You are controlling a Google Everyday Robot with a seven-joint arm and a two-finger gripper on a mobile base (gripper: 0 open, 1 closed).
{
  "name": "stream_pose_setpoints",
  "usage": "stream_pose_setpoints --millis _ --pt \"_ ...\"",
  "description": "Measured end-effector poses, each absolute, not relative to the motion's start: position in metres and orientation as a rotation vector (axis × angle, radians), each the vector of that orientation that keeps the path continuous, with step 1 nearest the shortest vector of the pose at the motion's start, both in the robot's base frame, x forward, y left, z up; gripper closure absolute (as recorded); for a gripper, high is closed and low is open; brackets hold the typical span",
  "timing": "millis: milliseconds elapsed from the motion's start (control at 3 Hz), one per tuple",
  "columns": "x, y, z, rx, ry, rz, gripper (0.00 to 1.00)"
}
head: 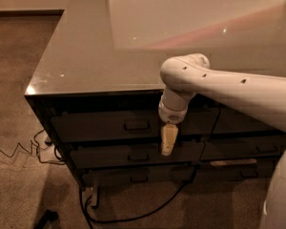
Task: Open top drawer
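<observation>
The top drawer (100, 127) is a wide dark front just under the glossy grey cabinet top (95, 51), and it sits flush with the cabinet. Its small rectangular pull handle (137, 126) is at the centre of the front. My white arm (229, 87) reaches in from the right and bends down over the cabinet's front edge. The tan gripper (167, 141) points straight down in front of the drawer fronts, a little to the right of the handle and below it, apart from it.
Two more dark drawers (133, 155) with like handles lie below, and another column of drawers (252, 147) is on the right. Black cables (109, 216) trail over the floor at the left and under the cabinet. Part of my white body (281, 194) fills the lower right corner.
</observation>
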State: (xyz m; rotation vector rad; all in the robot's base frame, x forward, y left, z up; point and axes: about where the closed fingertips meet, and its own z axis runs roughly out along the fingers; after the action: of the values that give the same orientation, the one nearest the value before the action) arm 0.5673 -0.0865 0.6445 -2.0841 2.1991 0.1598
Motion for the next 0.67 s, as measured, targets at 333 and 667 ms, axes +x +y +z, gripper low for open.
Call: stream_pose_setpoints --millis 333,667 --pt "0.5667 -0.0867 0.645 -2.084 2.199 0.16 0.19" --pt "0.5613 -0.0934 0.6454 -2.119 2.164 0.187 0.42"
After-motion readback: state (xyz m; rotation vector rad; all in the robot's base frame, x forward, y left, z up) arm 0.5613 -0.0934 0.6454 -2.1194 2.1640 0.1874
